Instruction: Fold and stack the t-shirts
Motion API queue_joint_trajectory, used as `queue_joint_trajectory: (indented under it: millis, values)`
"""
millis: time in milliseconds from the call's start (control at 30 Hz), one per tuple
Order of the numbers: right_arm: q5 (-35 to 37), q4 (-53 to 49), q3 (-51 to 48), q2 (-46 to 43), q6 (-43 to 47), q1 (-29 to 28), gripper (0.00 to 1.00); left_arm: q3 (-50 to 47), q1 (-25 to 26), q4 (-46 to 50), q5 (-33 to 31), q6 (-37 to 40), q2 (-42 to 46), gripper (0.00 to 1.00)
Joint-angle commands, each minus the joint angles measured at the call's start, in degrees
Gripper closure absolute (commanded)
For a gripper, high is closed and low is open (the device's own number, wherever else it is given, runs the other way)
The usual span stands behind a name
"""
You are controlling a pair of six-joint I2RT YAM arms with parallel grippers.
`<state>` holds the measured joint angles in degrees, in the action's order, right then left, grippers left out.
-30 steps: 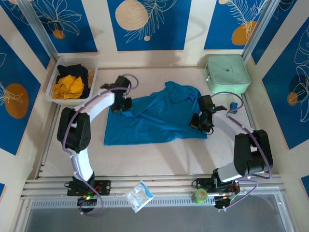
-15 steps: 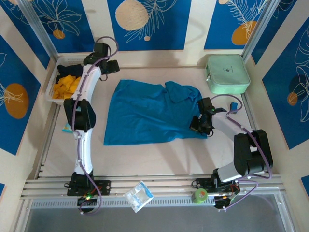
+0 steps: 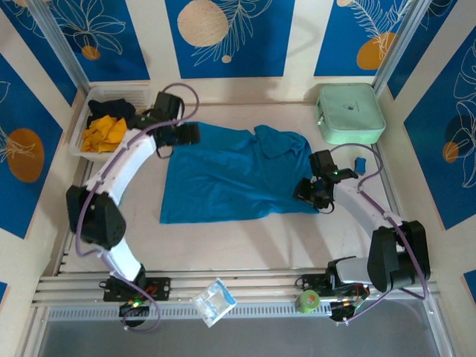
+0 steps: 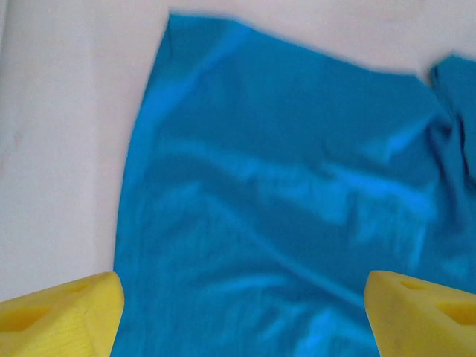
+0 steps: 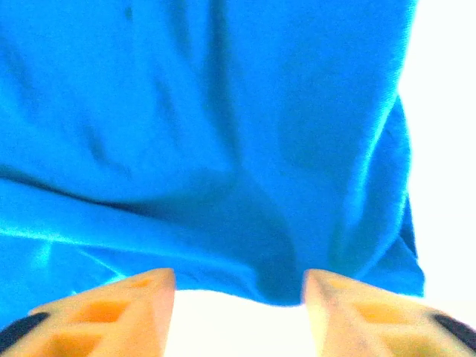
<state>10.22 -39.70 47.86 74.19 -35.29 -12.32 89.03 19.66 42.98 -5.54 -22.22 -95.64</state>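
teal-blue t-shirt (image 3: 230,182) lies spread on the table (image 3: 245,238), long axis left to right; left gripper (image 3: 186,135), jaws wide, hangs over its far-left corner; right gripper (image 3: 311,195), jaws parted, apparently empty, at its near-right edge.

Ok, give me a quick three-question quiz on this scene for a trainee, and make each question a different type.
1. True or false: the left gripper and the right gripper are both open.
2. Short answer: which gripper is over the far corner of the blue shirt, on the side nearest the basket?
3. Pick one: what lies in the basket? A) yellow and black clothes B) the blue shirt C) nothing

Key: 1 true; 2 the left gripper; 3 A.
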Motion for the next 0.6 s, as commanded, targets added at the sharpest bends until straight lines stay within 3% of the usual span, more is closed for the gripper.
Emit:
queue_joint_trajectory:
  millis: [0, 233, 567]
  values:
    - [2.28, -5.37, -2.42, -2.85, -0.71, -0.13, 0.43, -11.56, 2.12, -1.98, 1.34, -3.72, 2.31, 0.16]
    - [1.11, -1.79, -7.59, -3.02, -2.58, 1.99, 0.44, -24.67, 4.66, -9.67, 3.05, -8.02, 1.46, 0.20]
    - [-1.60, 4.84, -4.66, 6.78, -2.38, 4.50, 0.47, -28.74, 5.04, -14.33, 1.16, -9.56, -3.82, 0.22]
